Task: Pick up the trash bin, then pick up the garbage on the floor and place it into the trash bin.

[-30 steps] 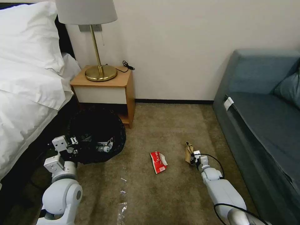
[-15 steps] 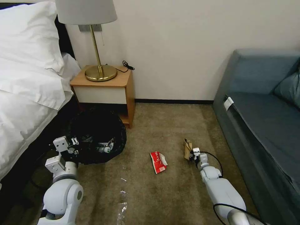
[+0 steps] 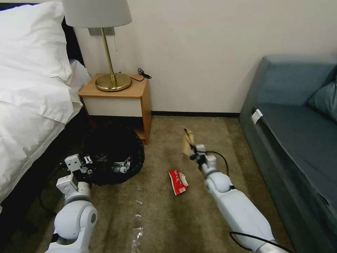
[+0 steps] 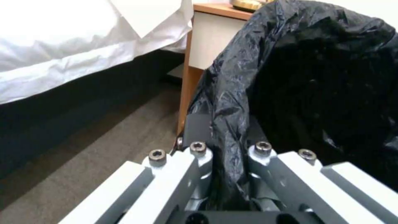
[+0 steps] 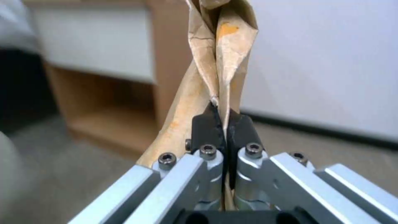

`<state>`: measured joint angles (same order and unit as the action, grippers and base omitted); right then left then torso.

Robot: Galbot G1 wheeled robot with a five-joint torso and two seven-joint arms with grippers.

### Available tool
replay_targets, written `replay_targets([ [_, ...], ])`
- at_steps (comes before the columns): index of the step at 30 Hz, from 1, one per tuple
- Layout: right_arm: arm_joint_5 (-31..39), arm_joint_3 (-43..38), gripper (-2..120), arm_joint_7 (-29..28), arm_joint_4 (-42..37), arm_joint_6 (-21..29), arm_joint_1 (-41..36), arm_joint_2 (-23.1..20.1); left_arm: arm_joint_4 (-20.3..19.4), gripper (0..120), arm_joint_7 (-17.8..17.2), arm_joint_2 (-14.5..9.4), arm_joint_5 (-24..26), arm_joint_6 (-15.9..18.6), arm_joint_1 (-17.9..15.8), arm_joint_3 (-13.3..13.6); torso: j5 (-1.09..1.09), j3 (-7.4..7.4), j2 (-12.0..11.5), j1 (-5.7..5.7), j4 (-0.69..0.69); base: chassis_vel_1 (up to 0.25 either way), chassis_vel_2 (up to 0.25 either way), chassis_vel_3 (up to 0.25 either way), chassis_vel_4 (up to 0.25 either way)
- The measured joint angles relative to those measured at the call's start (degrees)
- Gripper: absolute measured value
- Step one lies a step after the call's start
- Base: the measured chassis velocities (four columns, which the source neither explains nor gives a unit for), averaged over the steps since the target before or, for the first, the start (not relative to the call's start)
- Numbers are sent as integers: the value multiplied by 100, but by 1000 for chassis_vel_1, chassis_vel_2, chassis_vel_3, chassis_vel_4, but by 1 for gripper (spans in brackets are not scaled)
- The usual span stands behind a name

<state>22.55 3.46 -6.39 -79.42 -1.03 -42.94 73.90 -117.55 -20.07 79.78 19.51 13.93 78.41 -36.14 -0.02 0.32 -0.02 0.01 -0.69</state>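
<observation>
While the carry is under way, these are the pieces, largest first:

Trash bin [image 3: 114, 154]: held up off the carpet beside the nightstand [image 3: 117, 100] and the bed [image 3: 31, 105], its black bag folded over the rim, mouth tipped toward the robot. Judged best kept steady and open-side up so the drop has a wide target.

Left gripper [image 3: 86, 165]: at the bin's near rim, fingers clamped on the bag and rim edge — the left wrist view shows black plastic pinched between them. It should hold firm and not tilt the mouth away.

Right gripper [image 3: 193, 153]: raised above the carpet, between the bin and the sofa [image 3: 298, 133], jaws closed tight on the brown paper wrapper's lower edge.

Brown paper wrapper [image 3: 187, 141]: standing up from the fingertips, twisted and light. The grip is thin — a slow sweep across to the bin, letting go only once above the bag, looks wisest.

Red packet [image 3: 178, 182]: flat on the carpet, under the likely path; carry high enough to clear it.
</observation>
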Motion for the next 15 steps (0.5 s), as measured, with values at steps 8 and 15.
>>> replay_targets([
  [8,200,874,0,-481,-723,-33,578,72,92,5,6,31,9,-6,-65,-42,0,0,0,0,0,0,0,0,0],
  [15,361,1321,0,-670,-1360,126,686,71,190,5,13,70,7,-21,-144,-26,0,0,0,0,0,0,0,0,0],
])
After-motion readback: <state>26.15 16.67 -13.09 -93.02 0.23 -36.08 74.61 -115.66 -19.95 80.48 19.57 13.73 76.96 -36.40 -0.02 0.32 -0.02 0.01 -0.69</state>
